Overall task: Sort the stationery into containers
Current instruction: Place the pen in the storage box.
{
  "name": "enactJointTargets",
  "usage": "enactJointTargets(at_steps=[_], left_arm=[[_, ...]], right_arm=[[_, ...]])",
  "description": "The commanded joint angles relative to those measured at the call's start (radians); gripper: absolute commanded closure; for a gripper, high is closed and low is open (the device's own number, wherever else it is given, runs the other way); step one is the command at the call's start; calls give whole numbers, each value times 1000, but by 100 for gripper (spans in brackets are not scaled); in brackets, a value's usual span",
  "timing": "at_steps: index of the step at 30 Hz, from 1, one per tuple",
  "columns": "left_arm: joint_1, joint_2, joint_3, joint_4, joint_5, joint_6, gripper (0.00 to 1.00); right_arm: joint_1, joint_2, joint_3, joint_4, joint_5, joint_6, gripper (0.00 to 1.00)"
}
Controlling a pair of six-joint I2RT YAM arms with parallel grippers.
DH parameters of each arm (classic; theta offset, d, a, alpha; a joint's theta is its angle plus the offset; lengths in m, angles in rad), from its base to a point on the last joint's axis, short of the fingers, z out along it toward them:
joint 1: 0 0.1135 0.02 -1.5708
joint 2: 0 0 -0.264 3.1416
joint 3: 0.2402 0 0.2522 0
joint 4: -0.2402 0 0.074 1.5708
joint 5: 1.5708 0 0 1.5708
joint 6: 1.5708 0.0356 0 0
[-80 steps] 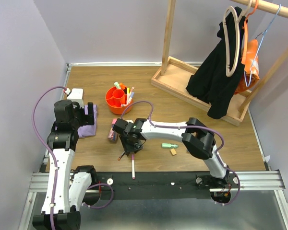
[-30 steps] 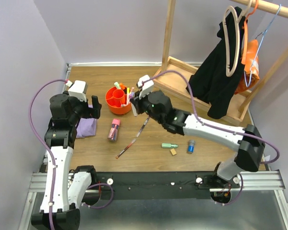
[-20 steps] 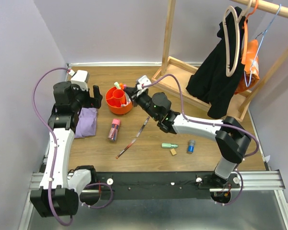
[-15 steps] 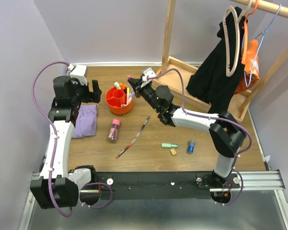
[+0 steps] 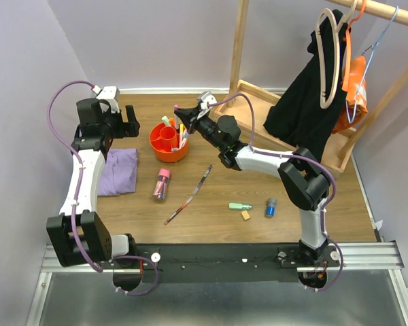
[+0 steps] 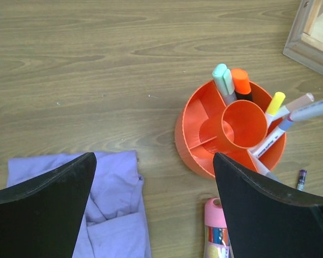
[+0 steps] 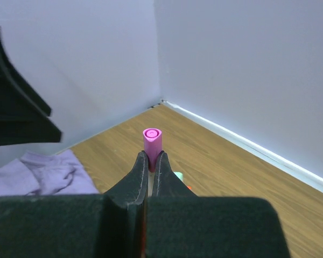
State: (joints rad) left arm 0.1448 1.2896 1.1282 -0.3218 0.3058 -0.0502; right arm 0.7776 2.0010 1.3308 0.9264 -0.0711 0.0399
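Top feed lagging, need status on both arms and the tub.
Left fingers open, empty, beside round orange plastic tub. Right fingers shut on pink-ended pen, raised near tub. Standing markers crowd its far side.

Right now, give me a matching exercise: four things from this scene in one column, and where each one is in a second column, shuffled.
Things:
1. pink marker
2. purple cloth
3. blue cylinder
4. yellow-capped pen

Places:
A. standing in the orange tub
B. to the right of the tan eraser
C. gripped in the right tool
D. lying flat, left of the tub

Pairs: 1-C, 2-D, 3-B, 4-A
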Motion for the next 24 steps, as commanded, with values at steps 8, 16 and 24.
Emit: enactJointTargets(at_steps=[8, 16, 24], left_arm=[[9, 139, 74, 87, 12, -88, 2], [7, 198, 77, 89, 30, -119, 2], [7, 232, 88, 64, 33, -116, 2]], right_arm=[[3, 59, 5, 17, -50, 17, 99], [3, 113, -5, 54, -47, 25, 99], [5, 139, -64, 86, -53, 34, 99]])
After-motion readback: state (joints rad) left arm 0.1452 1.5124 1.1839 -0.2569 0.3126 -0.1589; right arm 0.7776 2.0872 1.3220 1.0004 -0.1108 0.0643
